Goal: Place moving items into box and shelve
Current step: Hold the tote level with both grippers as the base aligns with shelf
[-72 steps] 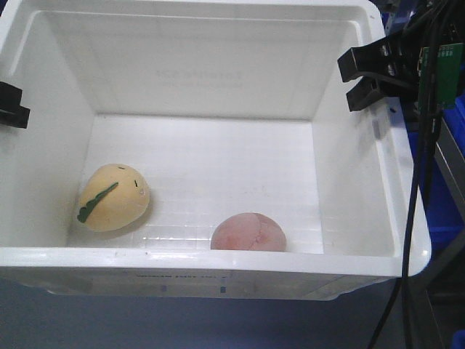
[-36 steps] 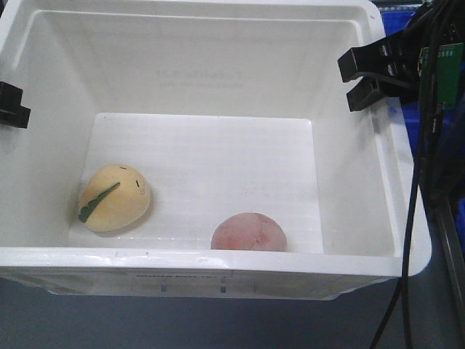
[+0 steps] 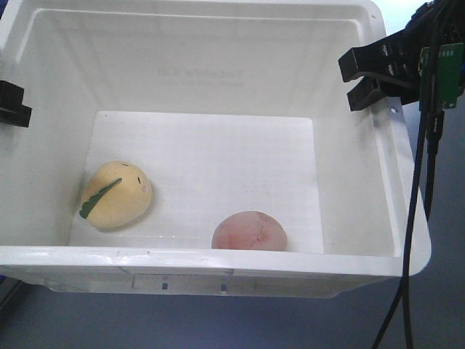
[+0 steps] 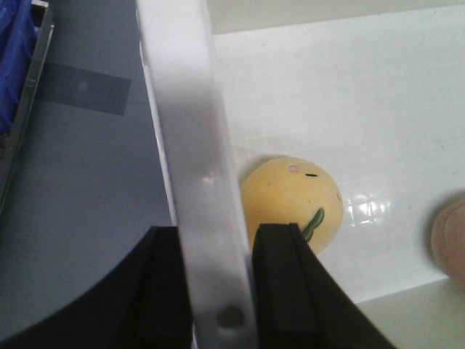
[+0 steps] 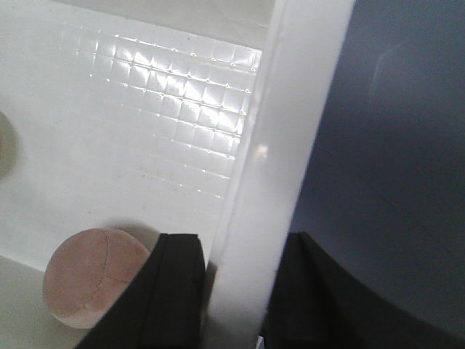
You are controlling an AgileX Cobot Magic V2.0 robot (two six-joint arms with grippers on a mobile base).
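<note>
From the front camera I see the white box [image 3: 218, 260] with the yellow toy [image 3: 115, 195] on its floor by the left wall. The pink ball [image 3: 248, 231] lies against the near wall, apart from the toy. The left gripper [image 3: 11, 104] sits at the left rim and the right gripper [image 3: 352, 78] at the right rim. My left wrist camera shows both fingers pinching the left wall, with the toy just inside. The right wrist camera shows the right wall clamped likewise, with the ball near the inner finger.
</note>
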